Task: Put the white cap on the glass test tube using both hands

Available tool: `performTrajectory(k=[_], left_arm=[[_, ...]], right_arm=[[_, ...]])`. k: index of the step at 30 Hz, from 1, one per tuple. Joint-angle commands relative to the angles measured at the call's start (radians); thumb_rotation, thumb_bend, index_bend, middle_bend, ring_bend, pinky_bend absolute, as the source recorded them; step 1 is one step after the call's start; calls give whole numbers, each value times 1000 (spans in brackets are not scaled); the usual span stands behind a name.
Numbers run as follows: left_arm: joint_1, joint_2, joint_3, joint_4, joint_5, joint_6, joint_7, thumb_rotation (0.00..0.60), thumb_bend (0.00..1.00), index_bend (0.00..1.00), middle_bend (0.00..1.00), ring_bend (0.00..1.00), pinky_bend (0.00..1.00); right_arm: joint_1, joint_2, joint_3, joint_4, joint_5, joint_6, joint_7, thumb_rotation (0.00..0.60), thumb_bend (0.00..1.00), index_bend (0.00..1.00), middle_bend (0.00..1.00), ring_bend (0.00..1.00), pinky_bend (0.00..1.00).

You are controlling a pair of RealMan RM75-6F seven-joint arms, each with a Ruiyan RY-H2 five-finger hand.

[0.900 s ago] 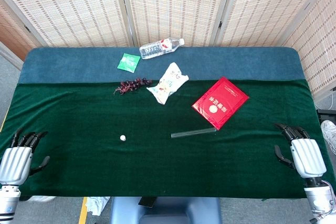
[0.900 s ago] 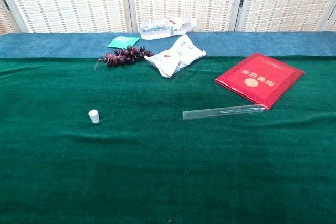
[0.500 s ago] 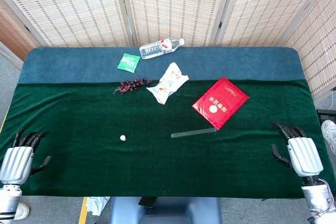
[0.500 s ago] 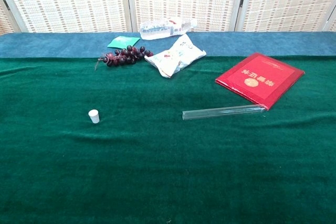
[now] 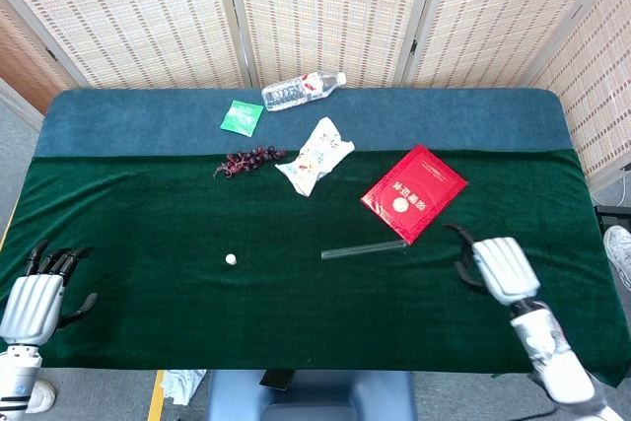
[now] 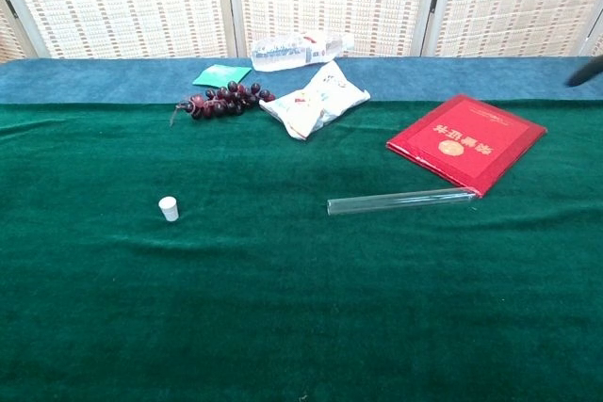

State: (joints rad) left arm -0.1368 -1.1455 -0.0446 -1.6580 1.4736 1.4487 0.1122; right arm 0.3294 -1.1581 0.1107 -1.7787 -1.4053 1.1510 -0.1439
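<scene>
At the near edge of the green-clothed worktop [image 5: 148, 214] two hands show: the left hand [image 5: 32, 305] sits at the near left corner with its fingers [image 5: 57, 259] spread apart and holding nothing, and the right hand [image 5: 501, 269] hovers over the cloth near the right side, its fingers [image 5: 460, 235] apart and empty. One white cap [image 5: 231, 259] stands alone on the cloth left of centre, well apart from both hands. One glass test tube [image 5: 363, 248] lies flat to its right, its far end just beside the near corner of one red booklet [image 5: 413, 192]. Beyond these lie one bunch of dark grapes [image 5: 247, 160] and one white snack bag [image 5: 315, 156], close together. Farthest, on the blue strip, lie one green sachet [image 5: 242, 116] and one plastic water bottle [image 5: 302, 91] on its side.
</scene>
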Motion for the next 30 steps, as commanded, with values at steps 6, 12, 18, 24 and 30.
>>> performTrajectory(k=[6, 12, 18, 24, 30], left_arm=[[6, 3, 2, -7, -3, 4, 8, 600, 350, 215, 319, 232, 50], [11, 9, 4, -17, -5, 6, 17, 600, 350, 215, 319, 232, 50], [12, 11, 5, -18, -13, 1, 19, 600, 349, 214, 319, 232, 50], [12, 10, 4, -16, -12, -1, 16, 600, 349, 214, 319, 232, 50], [7, 5, 2, -15, -13, -9, 12, 600, 350, 214, 319, 232, 50]], right_arm=[[202, -163, 68, 103, 175, -245, -108, 600, 523, 362, 955, 1000, 1000], [302, -267, 82, 200, 273, -334, -170, 600, 470, 362, 955, 1000, 1000], [354, -334, 85, 259, 331, -356, -196, 600, 386, 362, 955, 1000, 1000], [381, -365, 68, 280, 358, -349, -229, 600, 333, 362, 961, 1000, 1000], [403, -422, 63, 322, 410, -319, -273, 600, 333, 387, 962, 1000, 1000]])
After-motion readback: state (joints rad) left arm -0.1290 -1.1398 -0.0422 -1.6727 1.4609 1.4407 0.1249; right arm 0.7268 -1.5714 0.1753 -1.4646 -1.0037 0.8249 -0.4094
